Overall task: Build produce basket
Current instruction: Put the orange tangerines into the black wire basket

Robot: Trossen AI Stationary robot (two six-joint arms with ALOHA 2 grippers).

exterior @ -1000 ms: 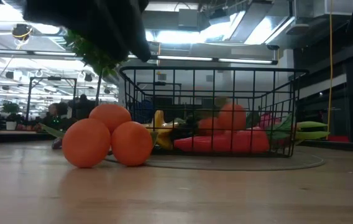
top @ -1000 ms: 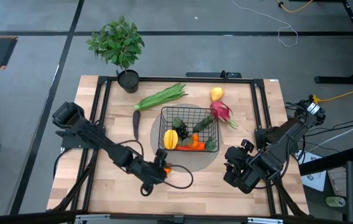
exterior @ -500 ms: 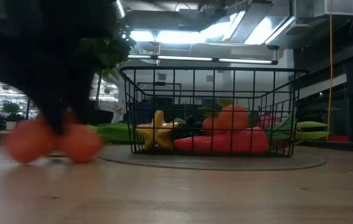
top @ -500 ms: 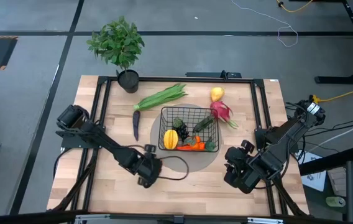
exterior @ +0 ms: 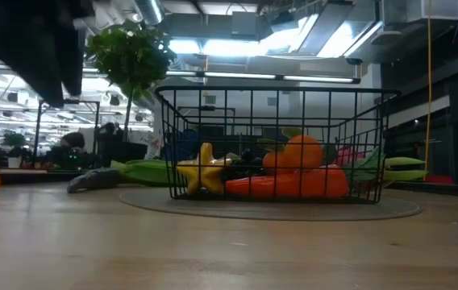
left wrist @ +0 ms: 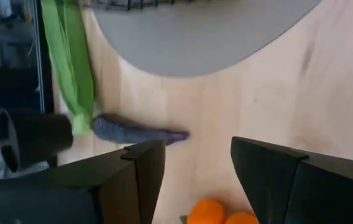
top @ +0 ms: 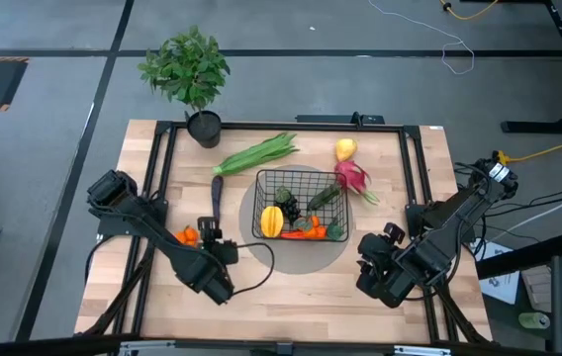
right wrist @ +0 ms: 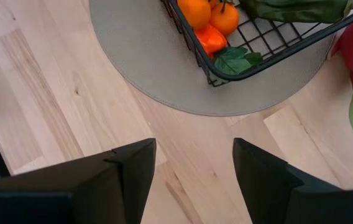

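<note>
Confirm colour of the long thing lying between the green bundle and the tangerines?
Dark purple, lying on the wood beside the green bundle. Left wrist view shows it best.

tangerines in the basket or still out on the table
Out. The tangerines lie on the bare wood left of the basket, well apart from it, by the left gripper, whose open fingers hold nothing.

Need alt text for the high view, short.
Top-down view of a wooden table with a black wire basket on a round grey mat, already holding a yellow fruit, carrot and greens. The open left gripper sits beside orange tangerines left of the basket; the open right gripper waits at the table's right. A green stalk bundle, dragon fruit and potted plant lie beyond.
</note>
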